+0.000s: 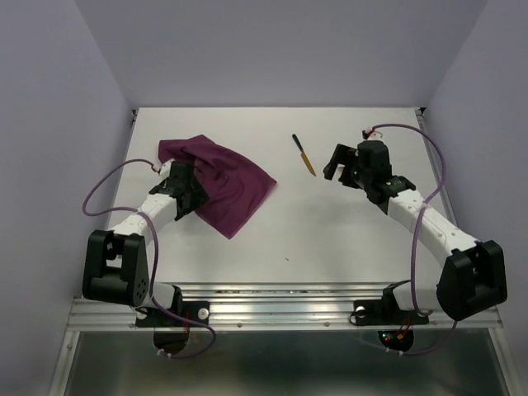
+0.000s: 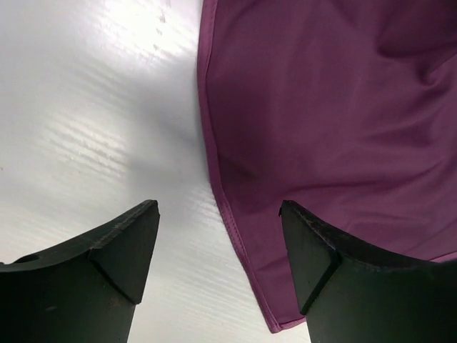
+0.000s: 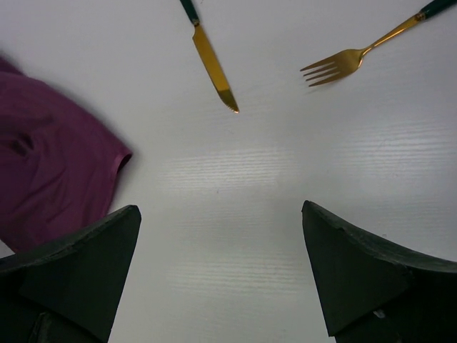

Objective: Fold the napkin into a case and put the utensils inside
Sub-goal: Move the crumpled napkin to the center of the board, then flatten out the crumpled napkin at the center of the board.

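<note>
The napkin (image 1: 227, 186) lies rumpled and unfolded on the left half of the table, dark magenta. My left gripper (image 1: 191, 186) is open over its left edge. In the left wrist view the napkin's hem (image 2: 221, 193) runs between the open jaws of the left gripper (image 2: 218, 207), with one corner of the cloth (image 2: 277, 323) by the right finger. The knife (image 1: 304, 154) lies at mid-table. My right gripper (image 1: 337, 170) is open and empty just right of it. The right wrist view shows the right gripper (image 3: 221, 207), the knife (image 3: 212, 64) and a gold fork (image 3: 350, 58) ahead of it. The fork does not show in the top view.
The white table (image 1: 330, 231) is walled by pale panels at the back and sides. A metal rail (image 1: 280, 309) runs along the near edge between the arm bases. Purple cables loop beside each arm.
</note>
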`<action>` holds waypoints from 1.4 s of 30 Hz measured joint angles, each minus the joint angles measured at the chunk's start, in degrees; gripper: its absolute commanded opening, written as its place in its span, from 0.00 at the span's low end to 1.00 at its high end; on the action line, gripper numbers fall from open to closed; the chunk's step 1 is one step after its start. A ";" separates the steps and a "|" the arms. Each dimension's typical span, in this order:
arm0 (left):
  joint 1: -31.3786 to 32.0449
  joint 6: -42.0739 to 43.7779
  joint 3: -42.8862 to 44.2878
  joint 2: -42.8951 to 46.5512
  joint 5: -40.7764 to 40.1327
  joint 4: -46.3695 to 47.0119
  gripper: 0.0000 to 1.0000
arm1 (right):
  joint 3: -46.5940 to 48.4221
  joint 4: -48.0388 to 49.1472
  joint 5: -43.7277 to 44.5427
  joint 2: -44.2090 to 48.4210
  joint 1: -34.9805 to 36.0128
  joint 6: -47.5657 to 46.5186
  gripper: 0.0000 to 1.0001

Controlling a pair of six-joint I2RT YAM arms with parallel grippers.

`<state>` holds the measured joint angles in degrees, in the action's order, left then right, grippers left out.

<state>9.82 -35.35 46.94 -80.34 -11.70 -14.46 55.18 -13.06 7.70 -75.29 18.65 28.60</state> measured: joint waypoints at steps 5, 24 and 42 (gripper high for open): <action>0.81 -3.82 -4.13 0.24 0.61 0.85 0.77 | -0.72 0.81 -3.76 -0.07 0.00 -0.02 1.00; 9.79 -6.05 -0.94 -11.54 2.23 12.81 0.00 | -2.12 1.95 -9.68 -0.07 1.27 0.72 1.00; 22.29 -1.90 15.04 -15.37 10.97 5.11 0.52 | -10.19 3.65 -3.78 -3.87 14.88 8.31 0.82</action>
<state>32.12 -37.26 61.98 -95.70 -0.73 -9.34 44.99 -9.41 3.92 -79.15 33.54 36.91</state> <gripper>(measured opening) 0.491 0.846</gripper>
